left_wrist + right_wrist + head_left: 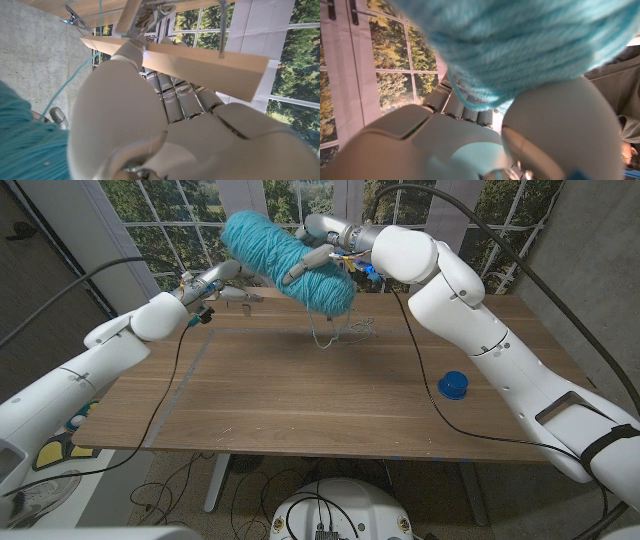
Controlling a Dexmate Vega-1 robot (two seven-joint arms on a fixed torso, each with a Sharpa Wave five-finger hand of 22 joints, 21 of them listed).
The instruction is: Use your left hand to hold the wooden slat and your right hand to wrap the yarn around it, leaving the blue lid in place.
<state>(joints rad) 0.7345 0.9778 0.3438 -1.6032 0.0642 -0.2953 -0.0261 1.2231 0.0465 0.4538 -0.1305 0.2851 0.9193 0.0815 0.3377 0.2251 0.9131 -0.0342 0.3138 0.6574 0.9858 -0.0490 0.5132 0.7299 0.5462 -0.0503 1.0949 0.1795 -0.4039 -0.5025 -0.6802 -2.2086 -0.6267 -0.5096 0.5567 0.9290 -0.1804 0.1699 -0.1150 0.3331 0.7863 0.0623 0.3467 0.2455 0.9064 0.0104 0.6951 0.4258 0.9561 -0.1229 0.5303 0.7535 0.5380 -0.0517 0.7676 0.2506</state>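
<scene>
My left hand (213,281) is raised over the table's far left and holds the wooden slat (238,294). In the left wrist view the pale slat (190,62) lies across the fingers (175,100) of that hand. My right hand (318,252) grips a big teal yarn skein (285,260) in the air just right of the slat. In the right wrist view the skein (520,45) rests on the right hand (470,145). A thin strand (65,87) runs from the yarn (25,140) up toward the slat. The blue lid (452,386) sits on the table at the right.
Loose loops of yarn (345,330) lie on the wooden table (300,400) below the skein. Windows stand behind the far edge. A black cable (420,370) crosses the table near the lid. A tape line (185,375) marks the left part.
</scene>
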